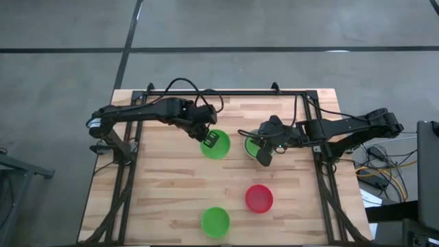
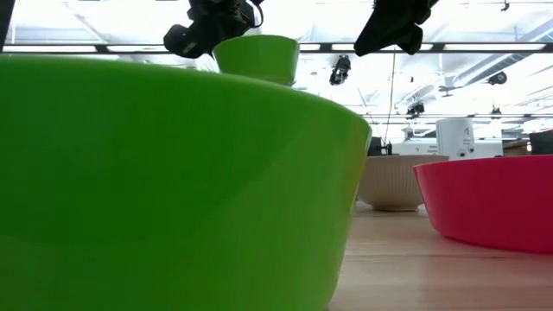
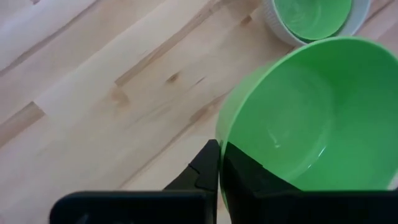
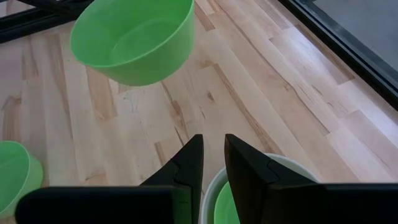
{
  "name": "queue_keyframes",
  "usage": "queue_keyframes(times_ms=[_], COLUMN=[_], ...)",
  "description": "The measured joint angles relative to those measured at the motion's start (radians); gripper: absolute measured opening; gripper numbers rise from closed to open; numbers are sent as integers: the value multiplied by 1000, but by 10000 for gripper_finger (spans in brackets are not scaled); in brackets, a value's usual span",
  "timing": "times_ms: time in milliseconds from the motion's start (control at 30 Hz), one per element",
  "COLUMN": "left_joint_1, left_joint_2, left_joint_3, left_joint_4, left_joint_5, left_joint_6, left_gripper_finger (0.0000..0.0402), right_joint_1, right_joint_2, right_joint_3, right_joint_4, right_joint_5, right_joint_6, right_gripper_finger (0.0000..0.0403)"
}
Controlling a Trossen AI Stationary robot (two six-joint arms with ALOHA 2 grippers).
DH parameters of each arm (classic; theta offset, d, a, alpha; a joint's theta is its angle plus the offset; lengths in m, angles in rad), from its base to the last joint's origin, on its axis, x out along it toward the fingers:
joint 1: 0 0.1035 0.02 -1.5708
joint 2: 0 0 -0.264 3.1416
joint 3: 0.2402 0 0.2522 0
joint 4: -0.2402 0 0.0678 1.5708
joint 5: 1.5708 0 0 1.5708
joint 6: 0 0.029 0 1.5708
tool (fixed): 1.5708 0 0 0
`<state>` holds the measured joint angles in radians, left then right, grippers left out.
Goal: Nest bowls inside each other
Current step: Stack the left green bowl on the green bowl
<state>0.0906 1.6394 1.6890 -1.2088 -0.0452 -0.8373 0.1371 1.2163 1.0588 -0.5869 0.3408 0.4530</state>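
My left gripper is shut on a bright green bowl, which hangs above the table's middle, mouth up and a little tilted. Just right of it a pale grey-white bowl stands on its base with another green bowl nested inside. My right gripper hovers above that pair's near rim, well clear of it in the low view. Its fingers are a small gap apart, with nothing between them. My left gripper holds the green bowl by its rim, one finger inside the bowl and the other outside its wall. The fingers slant down from above on the bowl's left side. The bowl hangs lifted clear of the table, slightly tilted.
A red bowl and a third green bowl stand apart on the near half of the table; the green one fills the low view. Black frame rails run along both sides and the far edge. Bare wood lies at the near left.
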Motion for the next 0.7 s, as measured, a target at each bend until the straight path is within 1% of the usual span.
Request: queue_keyframes(times_ms=[233,567,700], left_joint_1=[0,0,0], left_joint_2=[5,7,18], left_joint_3=[-1,-10,-38], left_joint_4=[-53,-49,-57], left_joint_5=[-10,-29,-30], left_joint_6=[-55,-80,-82], left_gripper_finger=[8,7,7], right_joint_1=[0,0,0], right_joint_2=[0,0,0], right_joint_3=[0,0,0], right_joint_4=[0,0,0], right_joint_5=[0,0,0], right_joint_6=[0,0,0], right_gripper_finger=[63,63,63])
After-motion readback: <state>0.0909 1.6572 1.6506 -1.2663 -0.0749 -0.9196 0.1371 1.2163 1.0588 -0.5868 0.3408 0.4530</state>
